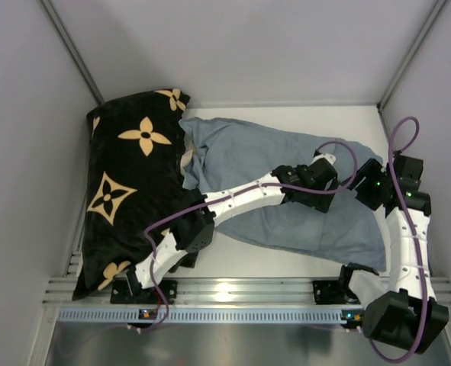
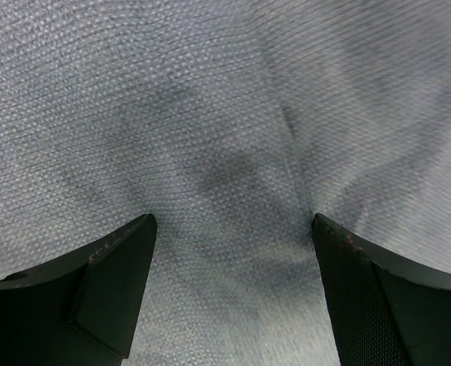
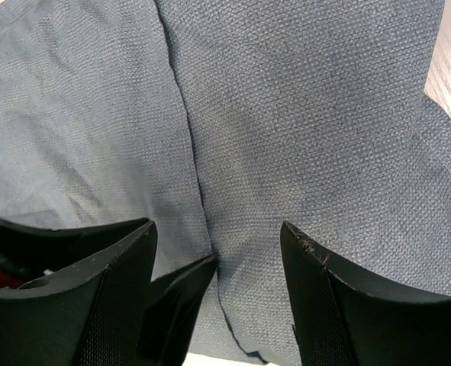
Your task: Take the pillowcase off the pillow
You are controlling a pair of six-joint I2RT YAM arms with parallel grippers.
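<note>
Left claw [image 2: 233,221] wide open; right claw [image 3: 218,226] parted, seemingly pointing down.

Plain grey walls [image 1: 240,46] boxing in a white table [image 1: 278,263]
Light's glaring off the ribbed metal rail [image 1: 233,293] running along the table's near edge.

Lit softly and evenly from above in the top view; glares white on the metal rail [image 1: 225,293] and throws only a faint shadow under the left arm [image 1: 240,197] onto the tabletop [image 1: 248,255]. Dims at both wrists: pillowcase [image 2: 225,114] weave sharp but mottled with grey shadow, brighter toward the upper right; near-black fingers [image 3: 347,313] underexposed and slightly soft.
</note>
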